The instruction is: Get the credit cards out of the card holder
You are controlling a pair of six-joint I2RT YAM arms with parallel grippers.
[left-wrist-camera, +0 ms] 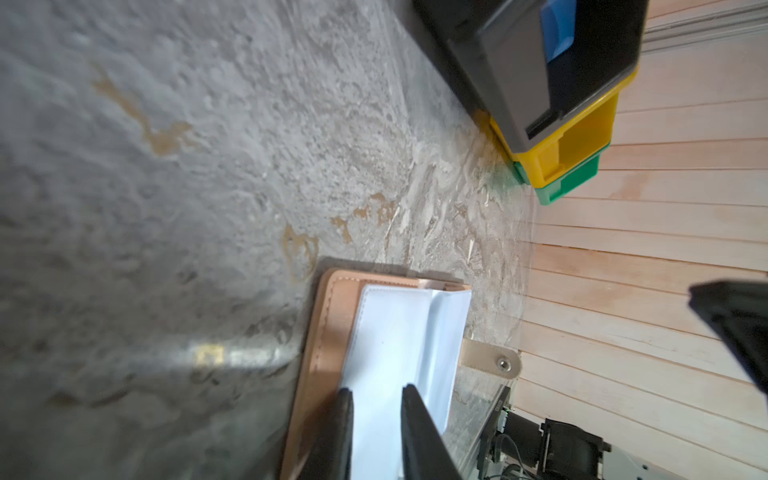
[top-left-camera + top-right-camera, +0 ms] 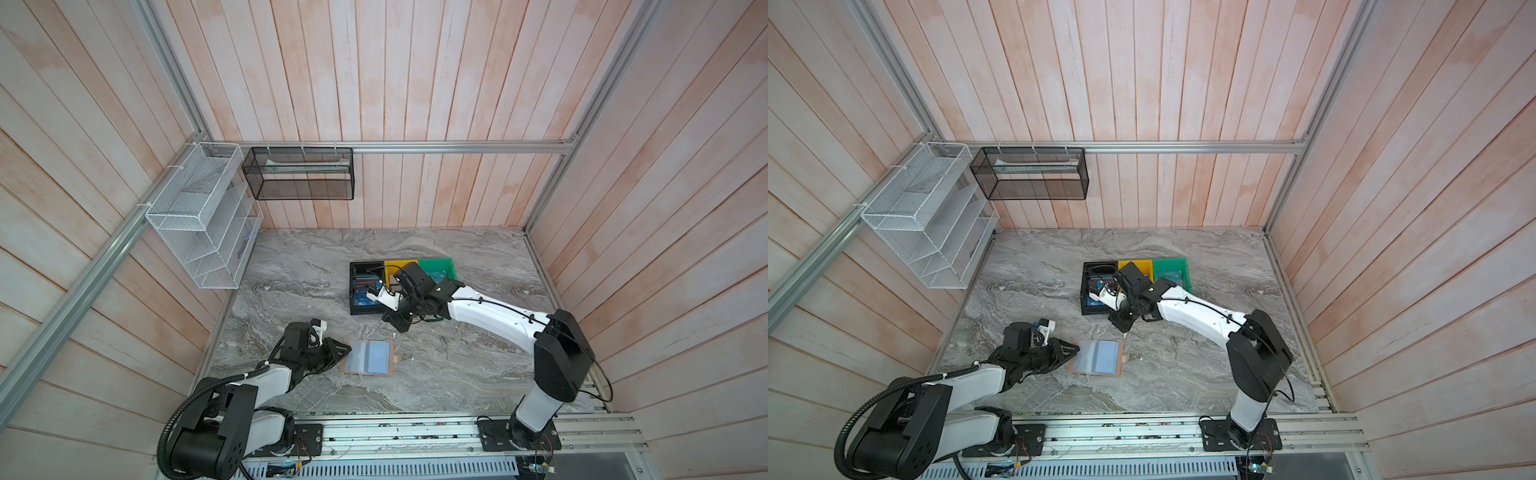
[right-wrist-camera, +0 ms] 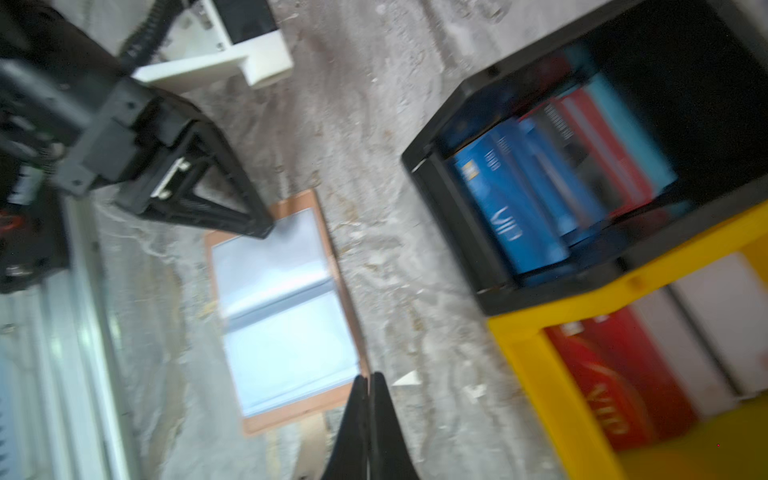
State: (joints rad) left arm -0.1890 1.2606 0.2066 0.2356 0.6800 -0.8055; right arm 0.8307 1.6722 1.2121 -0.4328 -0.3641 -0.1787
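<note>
The left arm (image 2: 208, 440) fills the lower left of both top views, cut off by the bottom edge. The left gripper (image 1: 378, 388) stands narrowly parted over the open card holder (image 2: 368, 357), lower middle; whether it touches is unclear. The right gripper (image 3: 368, 376) is clenched on nothing, just up-right of it. Blurred credit cards (image 3: 511, 216) lie in the black bin (image 2: 365, 264) and yellow bin (image 3: 523, 345), mostly hidden from above by the right wrist.
</note>
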